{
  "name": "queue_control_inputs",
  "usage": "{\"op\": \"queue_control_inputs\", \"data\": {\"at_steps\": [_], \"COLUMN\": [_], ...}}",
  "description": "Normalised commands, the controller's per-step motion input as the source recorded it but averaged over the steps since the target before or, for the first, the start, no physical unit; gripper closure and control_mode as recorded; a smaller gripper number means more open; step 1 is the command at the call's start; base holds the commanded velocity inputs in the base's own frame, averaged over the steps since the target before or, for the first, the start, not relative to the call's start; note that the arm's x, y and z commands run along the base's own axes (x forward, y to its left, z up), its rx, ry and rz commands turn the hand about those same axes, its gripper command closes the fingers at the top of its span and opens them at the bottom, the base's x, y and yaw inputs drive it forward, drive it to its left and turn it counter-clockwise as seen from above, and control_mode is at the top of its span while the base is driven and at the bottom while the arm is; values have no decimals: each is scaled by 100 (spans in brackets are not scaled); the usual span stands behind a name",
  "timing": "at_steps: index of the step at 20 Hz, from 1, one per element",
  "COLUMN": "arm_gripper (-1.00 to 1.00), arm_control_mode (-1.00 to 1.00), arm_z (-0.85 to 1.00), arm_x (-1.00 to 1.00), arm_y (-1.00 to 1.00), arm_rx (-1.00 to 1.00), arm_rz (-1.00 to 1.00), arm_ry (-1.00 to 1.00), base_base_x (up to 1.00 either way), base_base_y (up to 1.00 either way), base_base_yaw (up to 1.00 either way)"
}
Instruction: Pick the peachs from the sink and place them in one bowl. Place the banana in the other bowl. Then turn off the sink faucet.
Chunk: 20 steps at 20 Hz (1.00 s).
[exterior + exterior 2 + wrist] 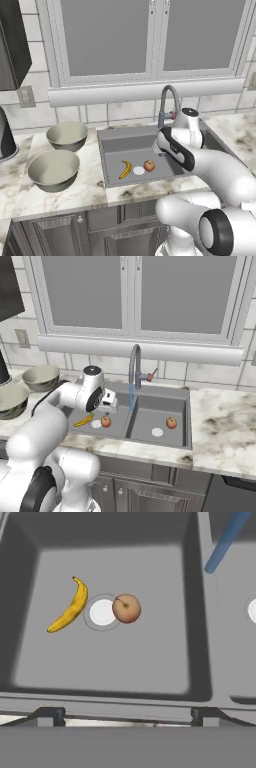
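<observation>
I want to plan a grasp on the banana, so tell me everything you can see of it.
The banana is small, curved and bright yellow with dark tips, its skin smooth and unmarked. It lies flat on the floor of the left basin of the dark grey sink, its outer curve facing the white drain, which it lies right beside. A peach sits on the drain's other side, apart from the banana. Nothing grips it: the open pincer hangs above the basin.

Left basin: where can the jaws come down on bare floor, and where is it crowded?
Free: the basin floor in front of and to the right of the peach, and behind it toward the far wall. Crowded: banana, drain and peach sit clustered left of centre.
</observation>
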Motion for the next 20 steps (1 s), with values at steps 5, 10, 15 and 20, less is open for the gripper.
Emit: {"op": "queue_control_inputs", "data": {"at_steps": [5, 10, 15, 20], "arm_gripper": [-100, -100, -100, -100], "arm_control_mode": [-100, -100, -100, -100], "arm_z": [-33, -35, -34, -31], "arm_x": [21, 27, 33, 35], "arm_y": [0, 0, 0, 3], "arm_rx": [0, 0, 0, 0], "arm_rz": [0, 0, 0, 0], "arm_ry": [0, 0, 0, 0], "base_base_x": [0, 0, 0, 0], "base_base_y": [0, 0, 0, 0], "base_base_yaw": [0, 0, 0, 0]}}
